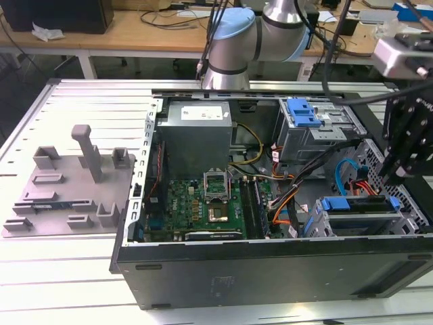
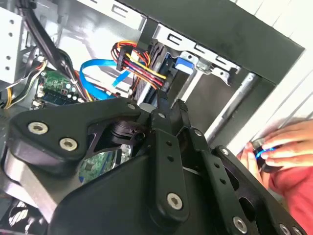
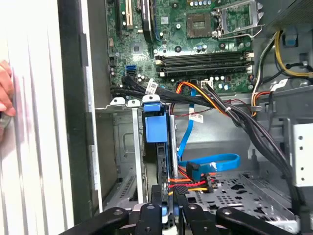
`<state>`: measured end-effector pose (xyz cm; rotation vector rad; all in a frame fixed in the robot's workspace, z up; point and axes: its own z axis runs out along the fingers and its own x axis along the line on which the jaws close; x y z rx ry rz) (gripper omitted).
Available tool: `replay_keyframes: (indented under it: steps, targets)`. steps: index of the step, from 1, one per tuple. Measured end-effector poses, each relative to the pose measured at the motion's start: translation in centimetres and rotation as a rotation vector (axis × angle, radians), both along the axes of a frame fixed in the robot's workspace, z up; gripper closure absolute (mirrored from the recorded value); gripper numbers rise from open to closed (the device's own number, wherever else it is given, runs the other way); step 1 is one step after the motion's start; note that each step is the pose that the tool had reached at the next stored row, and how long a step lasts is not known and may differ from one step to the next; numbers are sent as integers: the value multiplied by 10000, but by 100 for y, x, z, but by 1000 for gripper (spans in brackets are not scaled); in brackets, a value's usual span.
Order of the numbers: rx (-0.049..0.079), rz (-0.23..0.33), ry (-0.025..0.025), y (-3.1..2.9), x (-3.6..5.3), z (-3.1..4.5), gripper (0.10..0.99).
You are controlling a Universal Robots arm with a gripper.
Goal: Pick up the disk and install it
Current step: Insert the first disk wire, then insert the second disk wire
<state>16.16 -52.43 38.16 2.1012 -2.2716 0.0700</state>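
Open computer case (image 1: pixel 270 261) lying on its side on a slatted metal table (image 1: pixel 67 271), motherboard (image 1: pixel 203 203) facing up. Standing on edge in the drive cage (image 1: pixel 406 223) at the case's near corner on the exterior view's right: the disk (image 1: pixel 358 204), its blue carrier frame uppermost. In the first wrist view, the disk (image 3: pixel 157 128) slotted between the cage's silver walls, with a blue data cable (image 3: pixel 215 161) and a red-and-orange bundle of wires (image 3: pixel 193 183) just beside it.

Hanging over that same corner, on the exterior view's right: black gripper (image 1: pixel 394 175), just above the disk. In the first wrist view, gripper (image 3: pixel 168 208) with a tip on either side of the disk's blue edge; not clamped on it. In the second wrist view, gripper (image 2: pixel 163 100) pointing at the cage.

Outside the case wall, a person's hand (image 2: pixel 281 147) resting on a small dark device, red sleeve beneath.

Well apart, on the exterior view's left of the table: grey holder block (image 1: pixel 67 183) with upright posts. At the case's far side, a second blue carrier (image 1: pixel 302 112) in an upper bay, near the power supply (image 1: pixel 196 132).
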Motion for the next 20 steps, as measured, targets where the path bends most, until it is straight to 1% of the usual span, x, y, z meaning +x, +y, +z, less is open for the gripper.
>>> replay_keyframes:
  steps: [1,3,5,20]
  targets:
    - [0,0,0,0,0,36,843]
    - [-1,0,0,0,0,82,843]
    - [1,0,0,0,0,102,843]
    - [-2,1,0,3,0,129,843]
